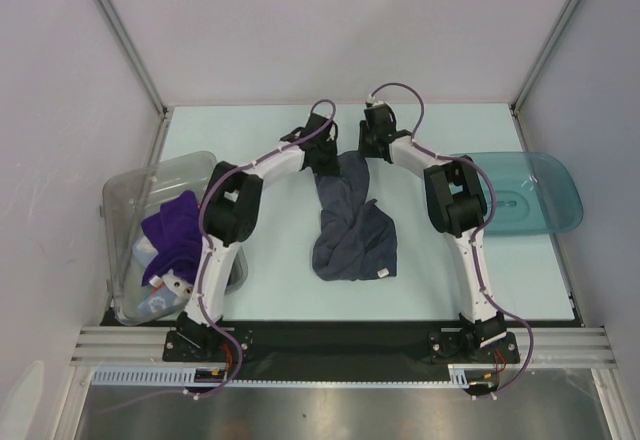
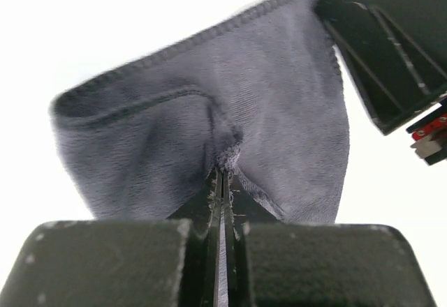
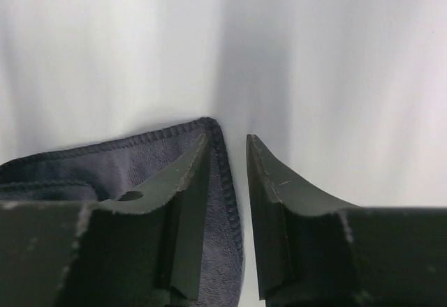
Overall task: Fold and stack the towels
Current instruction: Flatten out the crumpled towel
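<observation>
Left wrist view: the left gripper (image 2: 222, 176) is clamped tight on a bunched fold of the dark navy-grey terry towel (image 2: 279, 105), holding it up just ahead of its fingertips, likely for spreading. The right gripper (image 3: 229, 146) stands parted, with the towel's hemmed corner against one finger, seemingly not yet pinched.

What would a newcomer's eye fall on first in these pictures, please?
First, the dark navy-grey towel at the centre, its top held up and its lower part crumpled on the table. The left gripper is shut on a bunched fold of it, while the right gripper has its jaws parted at the towel's hemmed corner. Next, the purple towel piled in the clear bin at the left, and the teal tray at the right.
</observation>
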`<state>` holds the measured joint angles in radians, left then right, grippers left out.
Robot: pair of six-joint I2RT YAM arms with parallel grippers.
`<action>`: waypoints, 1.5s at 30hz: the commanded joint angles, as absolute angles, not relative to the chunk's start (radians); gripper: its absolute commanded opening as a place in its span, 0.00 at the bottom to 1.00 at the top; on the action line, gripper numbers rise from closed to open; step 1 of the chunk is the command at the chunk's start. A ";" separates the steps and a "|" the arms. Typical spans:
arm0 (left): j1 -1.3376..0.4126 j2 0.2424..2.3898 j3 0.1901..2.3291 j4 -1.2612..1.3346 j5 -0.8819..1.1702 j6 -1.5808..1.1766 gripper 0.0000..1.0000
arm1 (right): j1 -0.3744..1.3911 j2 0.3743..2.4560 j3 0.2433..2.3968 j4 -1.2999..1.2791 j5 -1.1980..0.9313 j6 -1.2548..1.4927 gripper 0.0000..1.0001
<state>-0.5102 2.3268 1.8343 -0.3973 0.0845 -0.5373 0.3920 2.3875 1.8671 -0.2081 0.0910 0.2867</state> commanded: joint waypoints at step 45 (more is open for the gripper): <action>-0.324 2.086 1.545 -0.456 0.057 -0.534 0.00 | 0.373 2.319 1.687 -0.097 -0.589 0.324 0.53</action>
